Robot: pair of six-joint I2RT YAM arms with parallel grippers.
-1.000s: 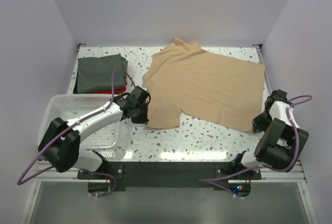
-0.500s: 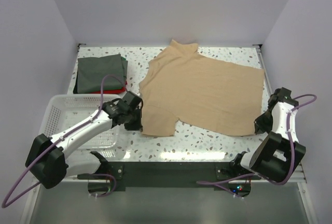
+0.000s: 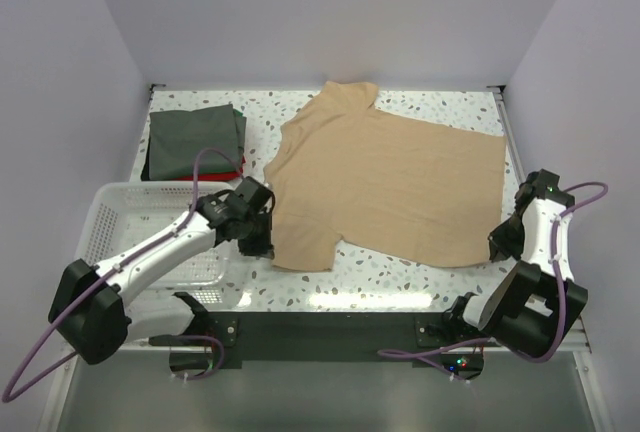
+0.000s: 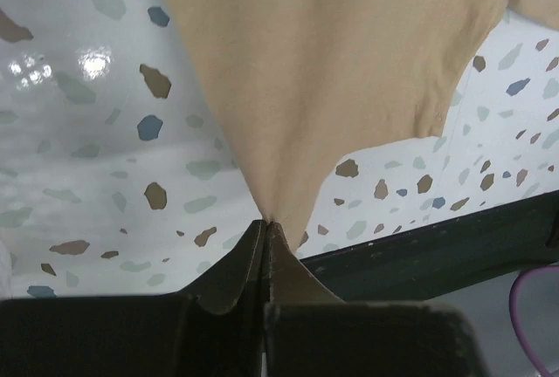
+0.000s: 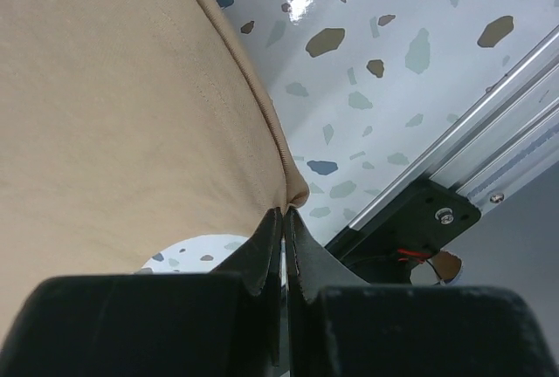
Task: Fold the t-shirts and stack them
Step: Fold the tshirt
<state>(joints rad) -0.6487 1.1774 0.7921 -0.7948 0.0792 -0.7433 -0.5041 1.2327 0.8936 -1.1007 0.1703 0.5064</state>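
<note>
A tan t-shirt (image 3: 385,182) lies spread across the middle of the speckled table. My left gripper (image 3: 262,244) is shut on its near left sleeve corner (image 4: 266,207), the cloth pulled to a point at the tips. My right gripper (image 3: 497,245) is shut on the shirt's near right hem corner (image 5: 293,195). A folded dark grey-green t-shirt (image 3: 195,139) sits at the back left on a red t-shirt (image 3: 232,172) that shows only as a thin edge.
A white mesh basket (image 3: 115,212) stands at the near left, under my left arm. The table's dark front rail (image 4: 419,237) runs just below the left gripper. A metal side rail (image 5: 472,146) borders the table at the right.
Both grippers have drawn the tan shirt toward the near edge and a little left. The cloth now lies flatter and straighter. Both grips held throughout.
</note>
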